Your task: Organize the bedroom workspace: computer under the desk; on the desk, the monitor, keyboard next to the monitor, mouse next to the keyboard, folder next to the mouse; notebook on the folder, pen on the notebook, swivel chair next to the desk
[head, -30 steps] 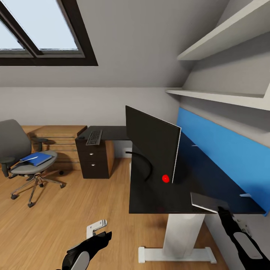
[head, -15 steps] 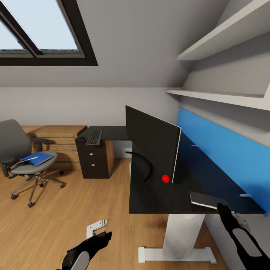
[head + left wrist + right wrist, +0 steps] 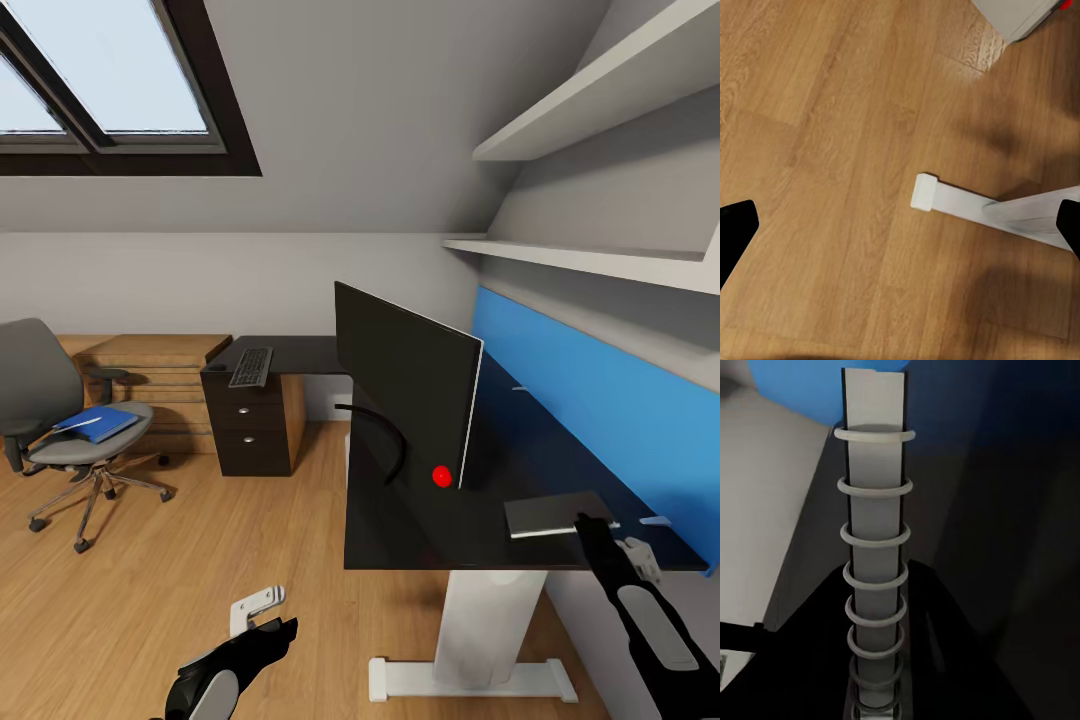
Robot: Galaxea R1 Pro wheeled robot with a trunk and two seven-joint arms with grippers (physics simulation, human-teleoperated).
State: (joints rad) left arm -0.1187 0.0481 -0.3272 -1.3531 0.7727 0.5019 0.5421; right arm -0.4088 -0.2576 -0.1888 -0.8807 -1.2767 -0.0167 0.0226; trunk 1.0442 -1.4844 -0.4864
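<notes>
Sloped grey ceiling with a skylight (image 3: pixel 105 85) covers a bedroom floored in light wood (image 3: pixel 200 560), with white shelves (image 3: pixel 600 255) and a blue wall panel (image 3: pixel 600 400) on the right-hand wall. Along that wall and round the far corner runs the desk (image 3: pixel 420 530), black, on a white leg (image 3: pixel 480 630) whose foot also shows in the left wrist view. On the desk the monitor (image 3: pixel 405 385) stands upright, seen from the front, with its curved black foot (image 3: pixel 385 440) toward the room and a bright red dot (image 3: pixel 441 476) near its lower corner. The keyboard (image 3: pixel 251 366) lies on the far wing of the desk, above the silver-knobbed drawers (image 3: pixel 245 425), well apart from the monitor. Low wooden cabinets (image 3: pixel 155 375) stand beside that wing. Out on the floor, well away from the desk, sits the swivel chair (image 3: pixel 50 420), and the folder (image 3: pixel 97 423) rests on its seat. Near the desk's near right corner the notebook (image 3: pixel 553 513) hangs level just over the desktop, held at its edge by the right gripper (image 3: pixel 590 528); the right wrist view looks along the notebook's wire-bound spine (image 3: pixel 874 562), with the black fingers (image 3: pixel 945 660) clamped to either side of it. The left gripper (image 3: pixel 262 628) hangs low over bare floor, its fingertips (image 3: pixel 735 229) spread wide apart with nothing between them.
</notes>
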